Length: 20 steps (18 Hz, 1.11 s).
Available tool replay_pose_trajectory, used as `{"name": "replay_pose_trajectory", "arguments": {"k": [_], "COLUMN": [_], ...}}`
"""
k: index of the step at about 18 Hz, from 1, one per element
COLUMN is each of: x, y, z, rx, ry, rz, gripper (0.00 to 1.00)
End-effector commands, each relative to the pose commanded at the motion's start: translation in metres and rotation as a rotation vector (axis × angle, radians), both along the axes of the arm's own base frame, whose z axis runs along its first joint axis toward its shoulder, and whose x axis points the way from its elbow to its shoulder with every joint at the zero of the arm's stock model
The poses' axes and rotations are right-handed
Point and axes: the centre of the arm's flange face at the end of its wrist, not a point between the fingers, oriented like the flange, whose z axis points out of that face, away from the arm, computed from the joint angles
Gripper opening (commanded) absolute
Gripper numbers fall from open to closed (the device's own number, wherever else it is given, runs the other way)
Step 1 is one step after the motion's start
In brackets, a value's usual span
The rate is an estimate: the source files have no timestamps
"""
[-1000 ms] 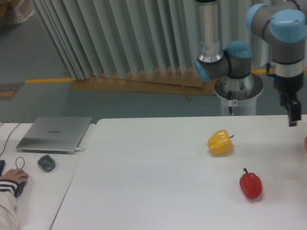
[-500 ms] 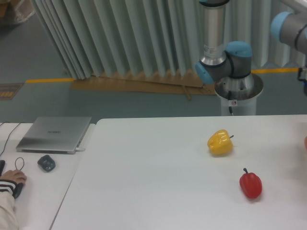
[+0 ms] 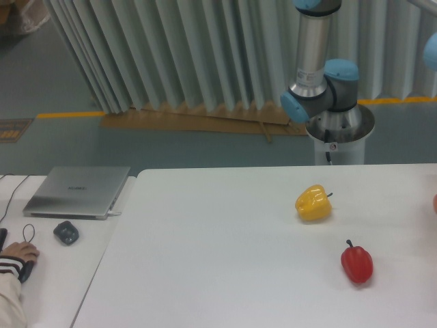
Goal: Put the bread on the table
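Observation:
The bread is out of view. The white table [image 3: 225, 260] fills the lower middle and right of the camera view. Only the arm's base [image 3: 332, 123], its upright link [image 3: 311, 48] and a blue joint [image 3: 431, 51] at the right edge show behind the table. The gripper itself lies outside the picture. A small reddish-orange sliver [image 3: 435, 203] pokes in at the table's right edge; I cannot tell what it is.
A yellow bell pepper [image 3: 313, 203] and a red bell pepper [image 3: 357, 264] lie on the table's right half. On the left desk sit a shut laptop [image 3: 77, 191], a dark mouse [image 3: 65, 232] and a person's hand [image 3: 17, 254].
The arm's wrist and gripper, seen at the right edge one second ago, have swung further right and up, out of the picture. The peppers have not moved.

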Motion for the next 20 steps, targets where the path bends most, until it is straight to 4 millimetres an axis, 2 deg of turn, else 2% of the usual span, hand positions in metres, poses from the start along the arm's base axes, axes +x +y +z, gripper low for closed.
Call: {"name": "replay_pose_trajectory", "arguments": {"k": [5,9,11,20], "x": [-0.008,-0.009,-0.011,-0.034], "y": [0.012,0.009,0.010,-0.014], "z": [-0.046,-0.065,-0.067,-0.068], "rx": [0.004,0.029,0.044,0.117], "ry": [-0.082,-0.123,-0.129,-0.141], "rz": [0.003,0.014,0.015,0.069], "gripper": [1.00,1.00,1.00,1.00]}}
